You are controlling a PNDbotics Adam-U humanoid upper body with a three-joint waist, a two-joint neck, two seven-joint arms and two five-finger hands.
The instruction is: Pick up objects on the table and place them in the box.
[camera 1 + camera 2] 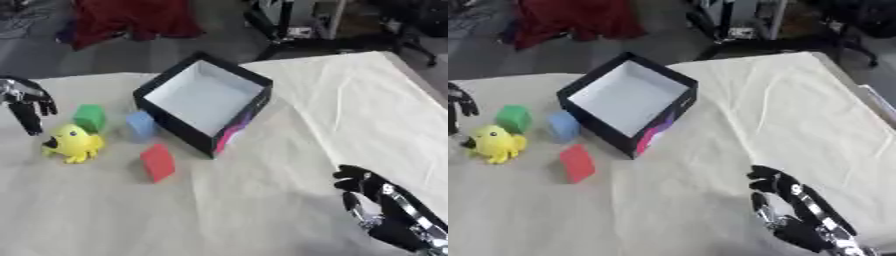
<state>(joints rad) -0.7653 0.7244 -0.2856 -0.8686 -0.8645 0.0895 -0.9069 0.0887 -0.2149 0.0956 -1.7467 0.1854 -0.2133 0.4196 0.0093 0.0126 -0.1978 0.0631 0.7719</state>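
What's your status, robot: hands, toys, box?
Left hand open beside yellow duck. Right hand idle, low right. Box holds nothing; four toys outside. No obstruction.

Open black box [166,120], white inside, beside blue block [140,125], green block [89,117], yellow duck [73,144], red block [158,162].

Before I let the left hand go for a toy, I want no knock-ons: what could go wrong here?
The left hand hangs with fingers pointing down beside the yellow duck and green block, which sit close together; reaching for one may push the other. The blue block sits right by the box wall, leaving little room for fingers. The cloth is wrinkled and may drag.
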